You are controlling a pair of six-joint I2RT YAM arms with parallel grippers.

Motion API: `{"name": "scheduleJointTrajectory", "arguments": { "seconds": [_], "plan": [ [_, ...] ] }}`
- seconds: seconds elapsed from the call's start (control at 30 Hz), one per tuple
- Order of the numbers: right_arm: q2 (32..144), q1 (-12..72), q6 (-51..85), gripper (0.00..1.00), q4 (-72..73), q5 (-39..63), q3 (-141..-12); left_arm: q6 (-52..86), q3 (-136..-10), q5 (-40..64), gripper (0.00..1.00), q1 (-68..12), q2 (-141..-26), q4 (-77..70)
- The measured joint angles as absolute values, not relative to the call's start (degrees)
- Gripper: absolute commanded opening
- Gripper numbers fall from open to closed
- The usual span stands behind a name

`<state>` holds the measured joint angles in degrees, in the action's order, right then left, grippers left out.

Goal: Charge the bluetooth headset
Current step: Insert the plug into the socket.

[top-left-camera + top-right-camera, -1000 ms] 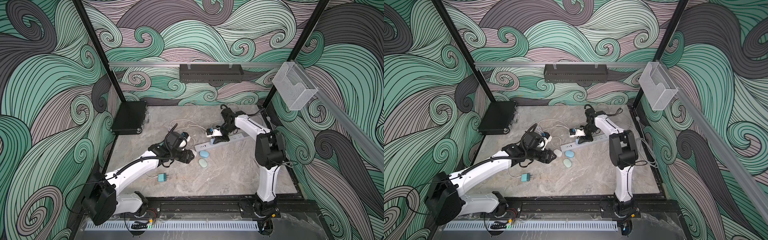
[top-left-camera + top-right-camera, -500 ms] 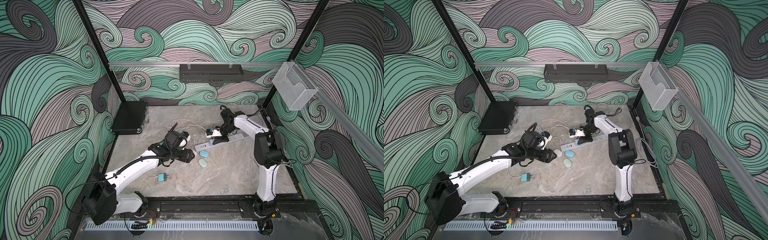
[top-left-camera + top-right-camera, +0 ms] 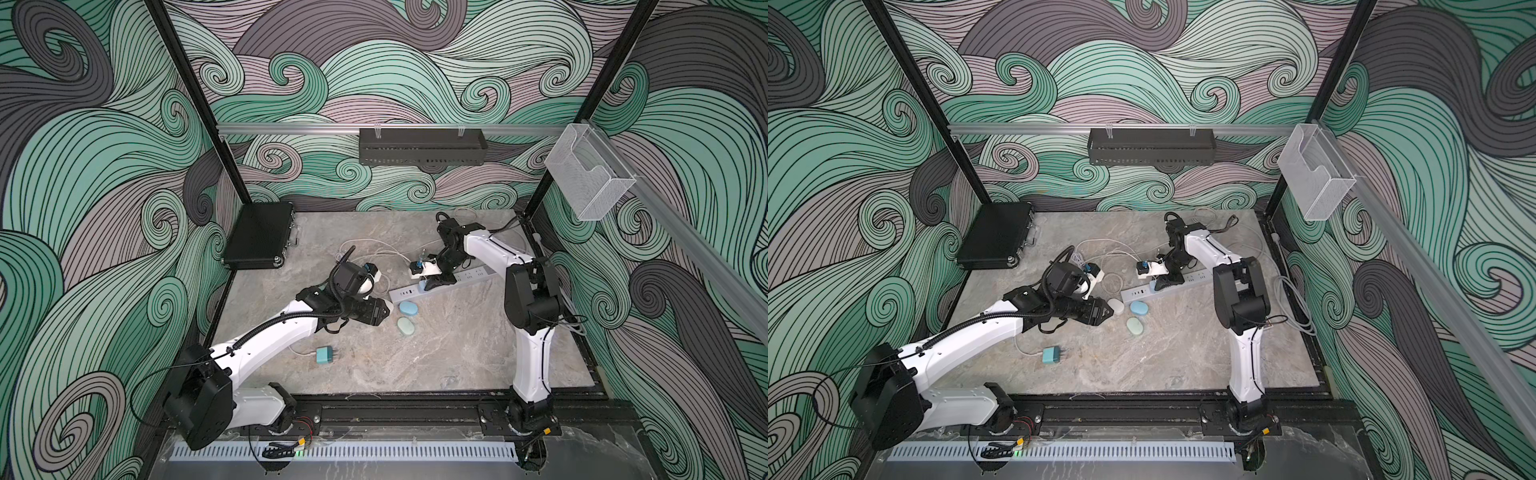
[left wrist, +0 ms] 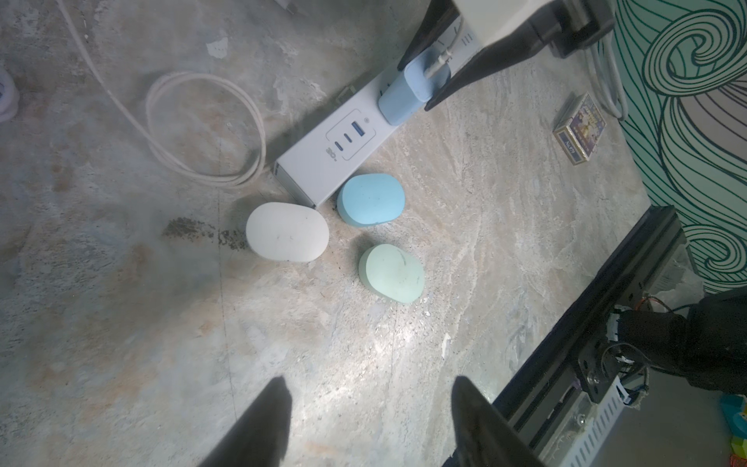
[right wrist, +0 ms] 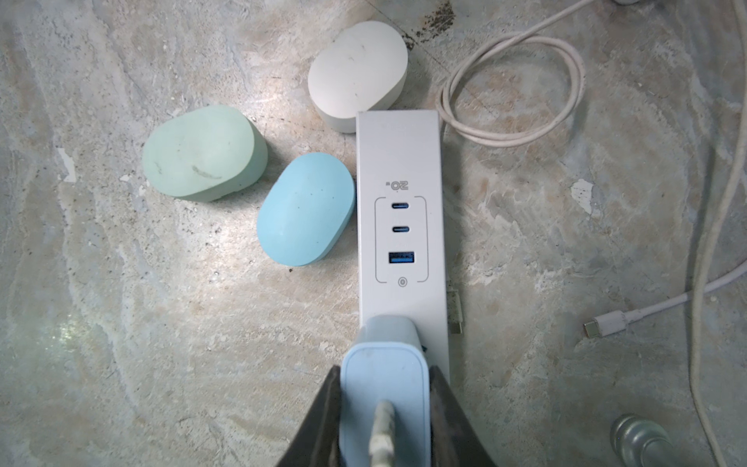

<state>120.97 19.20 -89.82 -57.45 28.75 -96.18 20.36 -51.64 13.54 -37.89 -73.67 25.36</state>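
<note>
Three pebble-shaped bluetooth headset cases lie together at the end of a white power strip (image 4: pixel 331 161): a white one (image 4: pixel 287 232), a blue one (image 4: pixel 371 199) and a green one (image 4: pixel 391 273). My left gripper (image 4: pixel 370 386) hovers open over bare table just short of them, holding nothing. My right gripper (image 5: pixel 385 370) is shut on a light-blue charger block (image 5: pixel 384 404) that stands on the power strip (image 5: pixel 398 161), with a white cable coming out of its top. In both top views the strip (image 3: pixel 440 286) lies mid-table, the blue case (image 3: pixel 408 308) beside its near end.
A loose white cable with a USB-C plug (image 5: pixel 598 327) and a coiled cable (image 4: pixel 202 121) lie beside the strip. A teal plug adapter (image 3: pixel 325 355) rests nearer the front. A black case (image 3: pixel 259 235) sits back left, a small card box (image 4: pixel 580 133) near the right wall.
</note>
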Motion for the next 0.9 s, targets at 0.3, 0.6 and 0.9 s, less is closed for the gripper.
{"name": "scheduleJointTrajectory", "arguments": {
  "seconds": [0.3,0.6,0.9],
  "plan": [
    [122.1,19.1,-90.0,0.0,-58.7,28.8,-97.4,19.6,-53.1,13.4,0.63,-37.3,-74.5,27.1],
    [122.8,17.8,-89.1,0.0,-58.6,31.7,-97.4,19.6,-53.5,13.3,0.63,-36.8,-74.9,27.5],
    [119.2,18.8,-88.5,0.0,-52.9,29.9,-91.7,19.7,-53.5,13.1,0.63,-35.7,-75.1,27.5]
  ]
}}
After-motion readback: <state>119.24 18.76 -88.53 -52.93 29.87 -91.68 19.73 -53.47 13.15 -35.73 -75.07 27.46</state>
